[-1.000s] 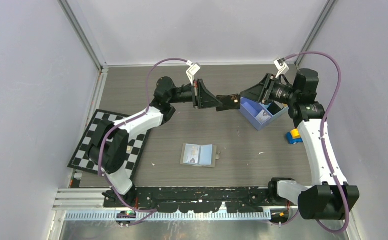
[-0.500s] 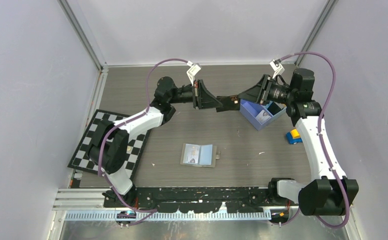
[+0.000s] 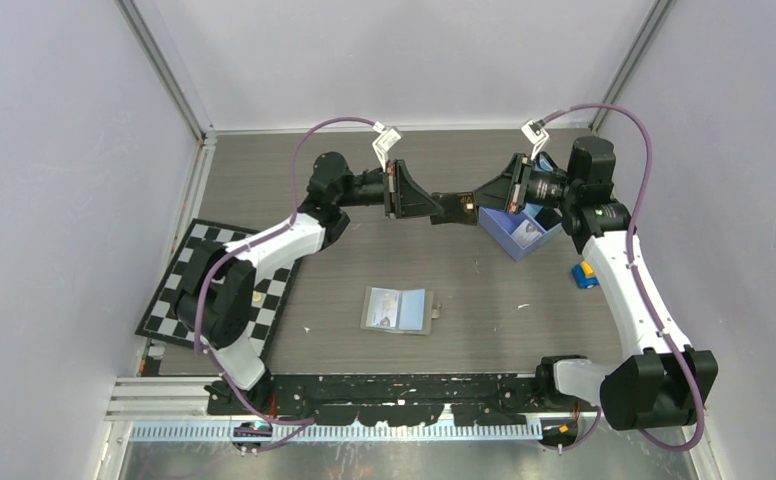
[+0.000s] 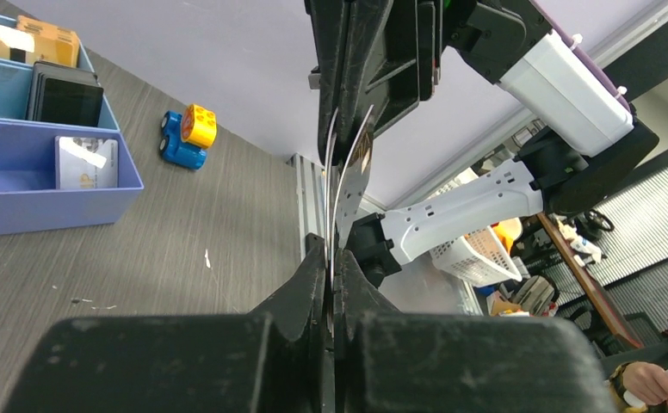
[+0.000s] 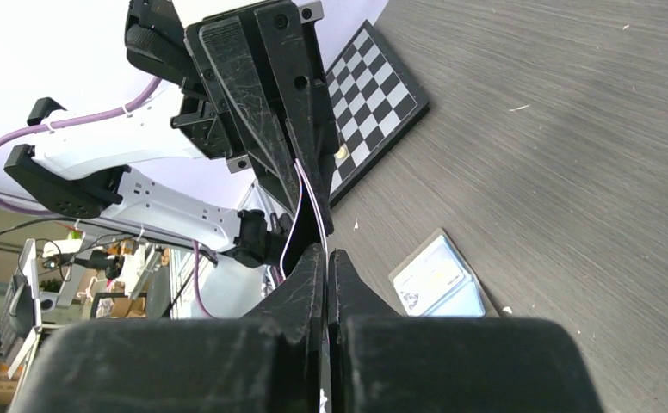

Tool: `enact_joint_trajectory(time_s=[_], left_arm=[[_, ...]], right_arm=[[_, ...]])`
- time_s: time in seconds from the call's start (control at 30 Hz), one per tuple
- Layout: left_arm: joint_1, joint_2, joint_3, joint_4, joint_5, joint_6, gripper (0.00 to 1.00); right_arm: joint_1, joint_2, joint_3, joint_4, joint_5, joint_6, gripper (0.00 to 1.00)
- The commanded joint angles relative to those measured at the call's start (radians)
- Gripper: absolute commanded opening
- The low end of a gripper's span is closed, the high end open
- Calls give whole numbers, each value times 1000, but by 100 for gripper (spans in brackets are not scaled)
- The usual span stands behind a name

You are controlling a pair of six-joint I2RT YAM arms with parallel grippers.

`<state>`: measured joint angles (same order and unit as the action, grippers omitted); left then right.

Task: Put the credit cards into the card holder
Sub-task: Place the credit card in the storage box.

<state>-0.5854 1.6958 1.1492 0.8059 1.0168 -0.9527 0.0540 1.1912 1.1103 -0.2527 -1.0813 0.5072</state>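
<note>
cards [image 4: 352, 172] — in left gripper [image 4: 330, 251], right gripper [image 5: 326, 256]

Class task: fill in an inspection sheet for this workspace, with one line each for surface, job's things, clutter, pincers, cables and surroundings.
Surface: grey wood-grain table, a few pale specks.
Job's things: card holder lies open and flat mid-table; two credit cards held edge-on in the air, bowing apart; a whitish card lies in the blue tray.
Clutter: toy car beside the tray; checkerboard mat at the left.
Pincers: left pincer and right pincer both shut on the credit cards, tip to tip.
Cables: purple cable loops over each arm, apart from the cards.
Surroundings: pale walls, metal corner posts.
</note>
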Motion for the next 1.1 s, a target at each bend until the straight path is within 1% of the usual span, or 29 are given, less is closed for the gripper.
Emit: enact_joint_trajectory(time_s=[0.0,0.1,0.2,0.3,0.47,1.07], left_arm=[[-8,-68,11,2,-9,53,0],[-7,-90,1,-47,-6,90,0],[-2,-116,-17,-81,-8,118,0],[7,-134,-31,-94,-7,124,2],[18,-145,-47,-98,-4,126,3],[56,-162,-76,-98,5,121,3]], right_arm=[[5,-23,-10,81,-20,44,1],[-28,-34,-6,88,2,55,1],[-73,-48,-20,158,1,113,1],[-94,-60,-38,240,-7,177,1],[-116,-77,-40,291,-14,215,1],[-169,-117,-37,320,-28,250,1]])
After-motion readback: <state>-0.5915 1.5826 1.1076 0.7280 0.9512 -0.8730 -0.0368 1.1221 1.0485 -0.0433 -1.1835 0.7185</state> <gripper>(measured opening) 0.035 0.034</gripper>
